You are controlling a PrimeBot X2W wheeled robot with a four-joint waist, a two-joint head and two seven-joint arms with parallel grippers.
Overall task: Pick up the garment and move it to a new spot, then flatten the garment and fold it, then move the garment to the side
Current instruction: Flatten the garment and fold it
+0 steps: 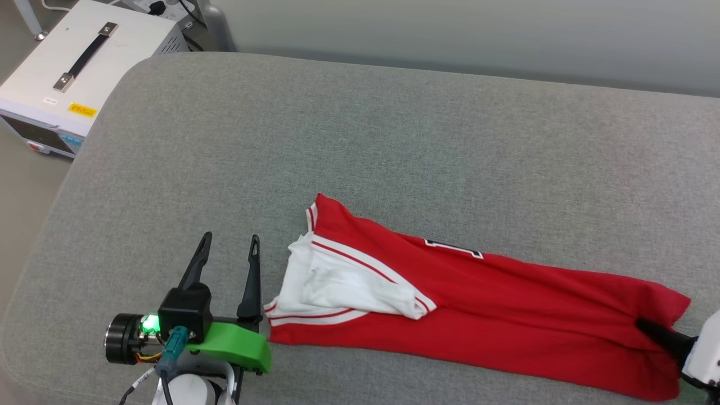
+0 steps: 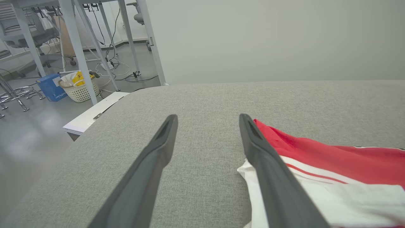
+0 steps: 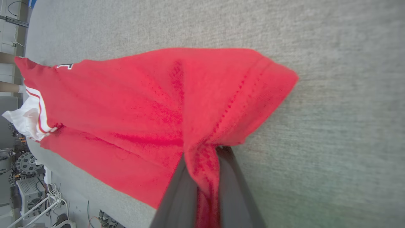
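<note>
The garment (image 1: 478,304), a red T-shirt with white sleeves and striped trim, lies folded lengthwise across the grey cushion (image 1: 360,140). Its white sleeve end (image 1: 337,287) points left and its hem sits at the right. My right gripper (image 1: 647,327) is shut on the garment's hem; in the right wrist view red cloth (image 3: 202,177) is pinched between the two dark fingers (image 3: 234,190). My left gripper (image 1: 229,244) stands open just left of the sleeve, nothing between its fingers (image 2: 158,152). In the left wrist view the garment (image 2: 332,164) lies beside the right finger.
A white equipment case (image 1: 73,67) with a black handle stands off the cushion's far left corner. The cushion's left edge drops to the floor, where desk legs and a basket (image 2: 79,88) stand. A pale wall runs behind the cushion.
</note>
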